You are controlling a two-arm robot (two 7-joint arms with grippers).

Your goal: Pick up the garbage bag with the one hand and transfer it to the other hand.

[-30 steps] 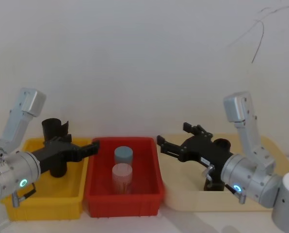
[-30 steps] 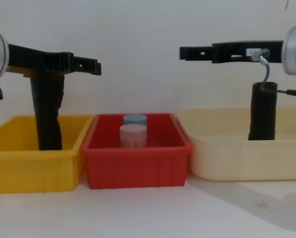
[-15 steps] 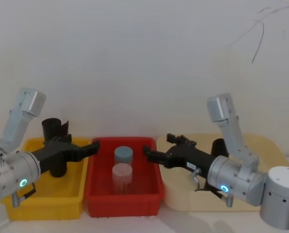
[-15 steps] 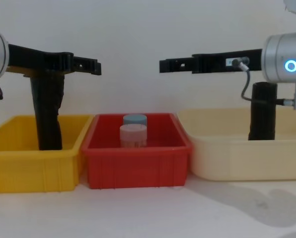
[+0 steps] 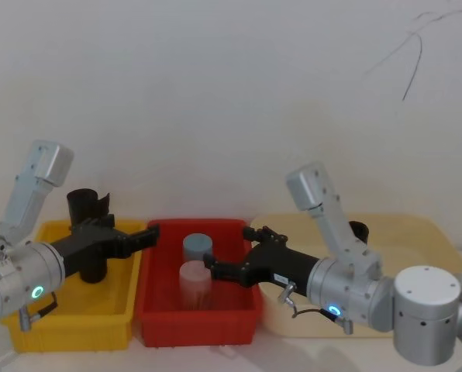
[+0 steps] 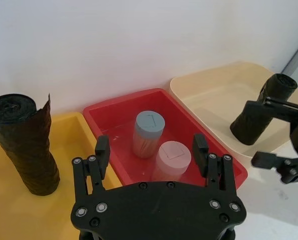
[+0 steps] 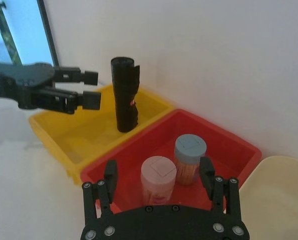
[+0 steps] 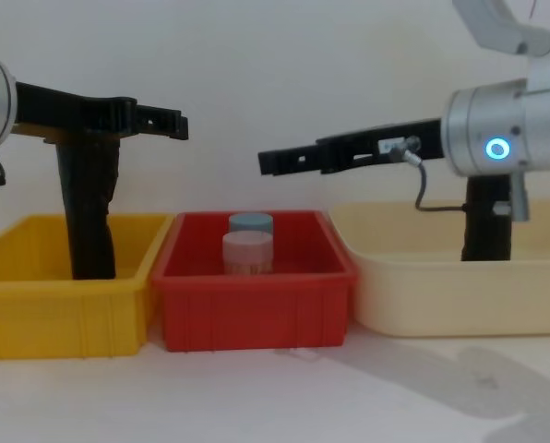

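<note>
Two grippers, both spread wide, nothing held. My left gripper (image 5: pixel 144 235) hangs level above the seam between the yellow bin (image 5: pixel 68 329) and the red bin (image 5: pixel 196 325), near the kinked black roll (image 5: pixel 87 236) that stands in the yellow bin. My right gripper (image 5: pixel 229 249) reaches over the red bin, above the blue-lidded jar (image 5: pixel 198 246) and the pink-lidded jar (image 5: pixel 194 280). Its tips face the left gripper and are well apart from it. Task item, the garbage bag (image 8: pixel 487 217): upright in the beige tray (image 8: pixel 441 295), behind my right wrist, touched by neither gripper.
</note>
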